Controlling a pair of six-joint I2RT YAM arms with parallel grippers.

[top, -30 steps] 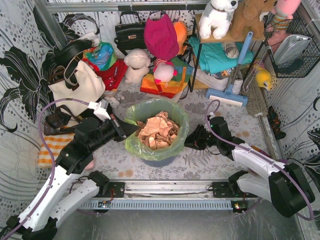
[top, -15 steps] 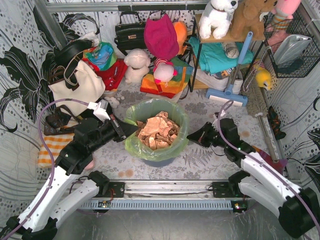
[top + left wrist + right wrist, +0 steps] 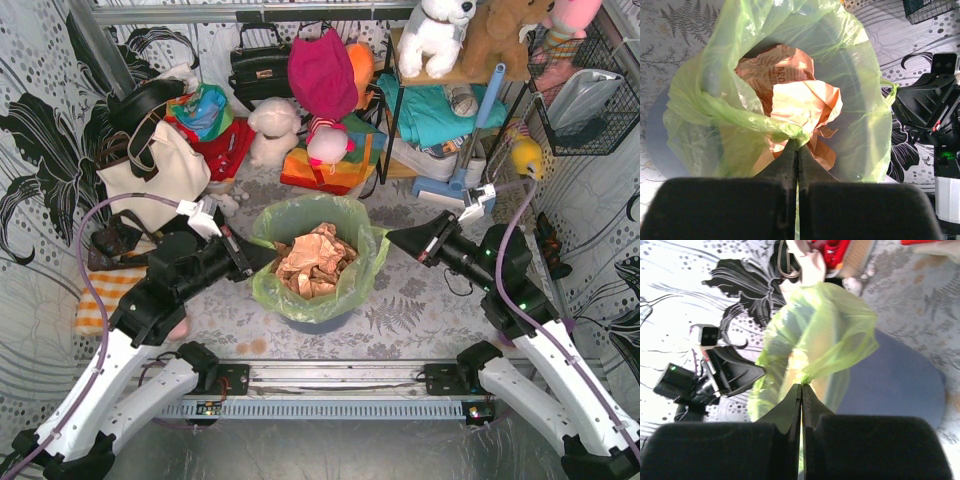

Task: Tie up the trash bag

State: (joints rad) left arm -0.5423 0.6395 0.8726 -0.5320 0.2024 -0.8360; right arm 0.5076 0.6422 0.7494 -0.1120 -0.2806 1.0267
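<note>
the trash bag [image 3: 300, 212] sits in the bin [image 3: 322, 323] between left tool [image 3: 268, 255] and right tool [image 3: 393, 236].

- Left arm [image 3: 105, 375]: base at near counter edge, left side; white links angled up and inward; black wrist section pointing right.
- Left claw [image 3: 266, 257]: jaws pressed together, twisted strip of trash bag [image 3: 310, 208] rim pinched at tips. Wrist view: fingers [image 3: 782, 167] meet with no gap.
- Right arm [image 3: 560, 350]: base at near counter edge, right side; elbow raised; forearm reaching left.
- Right claw [image 3: 393, 237]: jaws flush, thin fold of bag film caught at tips; faces left claw across bag.
</note>
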